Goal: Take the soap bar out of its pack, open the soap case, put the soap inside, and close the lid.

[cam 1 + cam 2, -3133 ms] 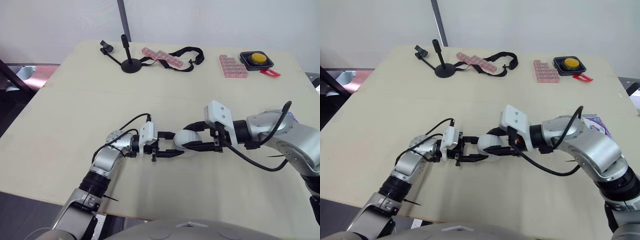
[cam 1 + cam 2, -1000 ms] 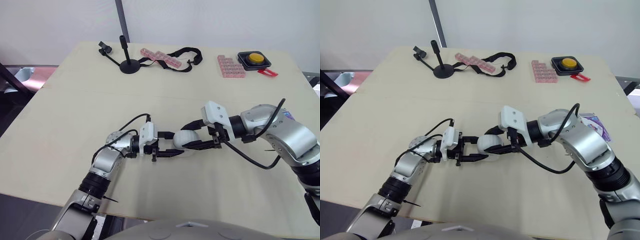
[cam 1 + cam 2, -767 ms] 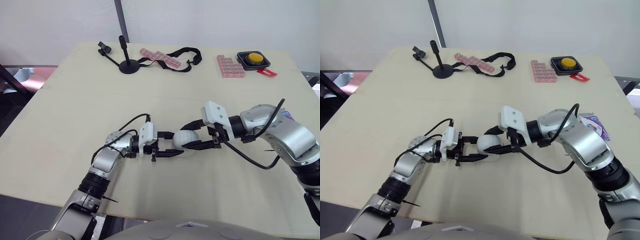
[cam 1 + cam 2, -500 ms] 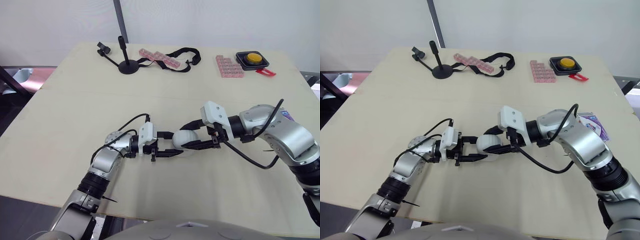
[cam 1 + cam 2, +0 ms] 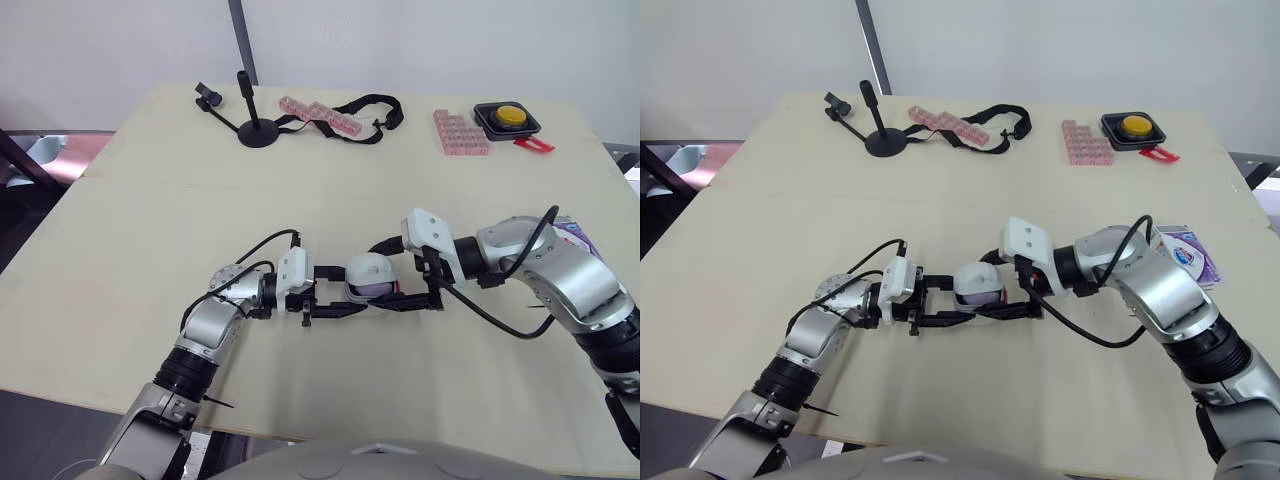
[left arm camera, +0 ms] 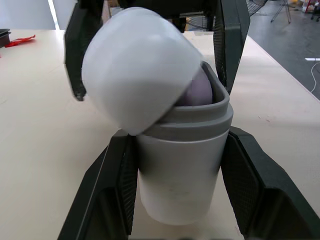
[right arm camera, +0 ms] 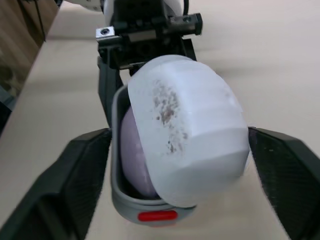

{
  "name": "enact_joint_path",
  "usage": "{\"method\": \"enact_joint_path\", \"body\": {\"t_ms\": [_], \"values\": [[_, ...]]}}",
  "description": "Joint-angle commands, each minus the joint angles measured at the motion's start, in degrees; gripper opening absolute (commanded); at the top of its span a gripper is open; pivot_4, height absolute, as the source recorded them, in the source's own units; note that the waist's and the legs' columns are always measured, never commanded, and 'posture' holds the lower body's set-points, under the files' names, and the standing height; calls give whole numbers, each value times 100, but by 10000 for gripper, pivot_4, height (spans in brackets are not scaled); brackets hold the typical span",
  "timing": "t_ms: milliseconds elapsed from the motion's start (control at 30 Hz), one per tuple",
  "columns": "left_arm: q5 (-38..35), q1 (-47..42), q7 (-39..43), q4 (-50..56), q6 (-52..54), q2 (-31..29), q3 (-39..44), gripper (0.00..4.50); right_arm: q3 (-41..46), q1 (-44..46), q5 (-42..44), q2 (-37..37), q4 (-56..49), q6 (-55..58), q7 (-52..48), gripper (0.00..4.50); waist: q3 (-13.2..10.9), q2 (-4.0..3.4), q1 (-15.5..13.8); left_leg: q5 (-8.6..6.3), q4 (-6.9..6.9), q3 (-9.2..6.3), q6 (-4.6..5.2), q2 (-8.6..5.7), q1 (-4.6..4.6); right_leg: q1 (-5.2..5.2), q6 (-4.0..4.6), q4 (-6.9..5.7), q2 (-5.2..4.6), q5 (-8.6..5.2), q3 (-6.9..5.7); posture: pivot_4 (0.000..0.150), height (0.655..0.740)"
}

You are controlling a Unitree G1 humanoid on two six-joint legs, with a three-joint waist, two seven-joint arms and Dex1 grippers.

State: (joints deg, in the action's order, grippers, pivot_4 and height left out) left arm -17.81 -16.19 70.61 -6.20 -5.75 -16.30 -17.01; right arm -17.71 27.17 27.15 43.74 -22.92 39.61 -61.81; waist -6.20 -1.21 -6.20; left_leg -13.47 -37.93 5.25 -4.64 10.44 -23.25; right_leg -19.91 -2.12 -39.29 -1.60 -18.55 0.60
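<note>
The left fingers (image 6: pixel 107 190) are clamped on the grey base of the soap case (image 6: pixel 180 175), one finger on each side. The right fingers (image 7: pixel 85 165) stand apart and flank the white lid (image 6: pixel 137 65); whether they press on it cannot be told. The lid is tilted up off the base, and the purple soap (image 6: pixel 197 92) lies inside the gap. The left gripper (image 5: pixel 345 290) points toward 3 o'clock and the right gripper (image 5: pixel 376 274) toward 9 o'clock, so the two meet tip to tip at the case, near the centre of the table (image 5: pixel 150 220). The left arm enters from 7 o'clock with the elbow bent. The right arm enters from 4 o'clock, and its forearm runs across toward the centre. One purple soap pack (image 5: pixel 1185 258) lies at 3 o'clock, partly hidden by the right arm. Along the 12 o'clock edge, well apart from the case, lie:

- one black stand (image 5: pixel 258 125) at 11 o'clock
- one black strap (image 5: pixel 375 105)
- one pink strip (image 5: pixel 320 112)
- one pink block tray (image 5: pixel 462 133)
- one yellow button box (image 5: pixel 510 117) at 1 o'clock
- one red tag (image 5: pixel 535 146)
</note>
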Motion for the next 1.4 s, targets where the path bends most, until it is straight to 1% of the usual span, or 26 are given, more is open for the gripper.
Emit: {"method": "enact_joint_path", "body": {"t_ms": [33, 500, 967, 1400], "values": [[-47, 3, 30, 183, -43, 3, -46, 18855, 105, 24, -14, 29, -135, -14, -31, 44738, 0, 0, -3, 0, 0, 0, 0, 0, -1, 0, 0, 0, 0, 0, 0, 1500, 7343], [-32, -22, 31, 147, -37, 16, -49, 18855, 412, -57, 408, 42, -435, 262, -109, 44738, 0, 0, -12, 0, 0, 0, 0, 0, -1, -1, 0, 0, 0, 0, 1, 1500, 7343], [-17, -39, 57, 113, -39, -1, -34, 18855, 629, -170, 556, 223, -543, 187, -320, 44738, 0, 0, -17, 0, 0, 0, 0, 0, -1, -1, 0, 0, -1, 0, 0, 1500, 7343], [-13, -7, 27, 159, 6, -20, -31, 18855, 726, -144, 869, 128, -580, 399, -220, 44738, 0, 0, -19, 0, 0, 0, 0, 0, -1, -1, 0, 0, 0, 0, 1, 1500, 7343]]}}
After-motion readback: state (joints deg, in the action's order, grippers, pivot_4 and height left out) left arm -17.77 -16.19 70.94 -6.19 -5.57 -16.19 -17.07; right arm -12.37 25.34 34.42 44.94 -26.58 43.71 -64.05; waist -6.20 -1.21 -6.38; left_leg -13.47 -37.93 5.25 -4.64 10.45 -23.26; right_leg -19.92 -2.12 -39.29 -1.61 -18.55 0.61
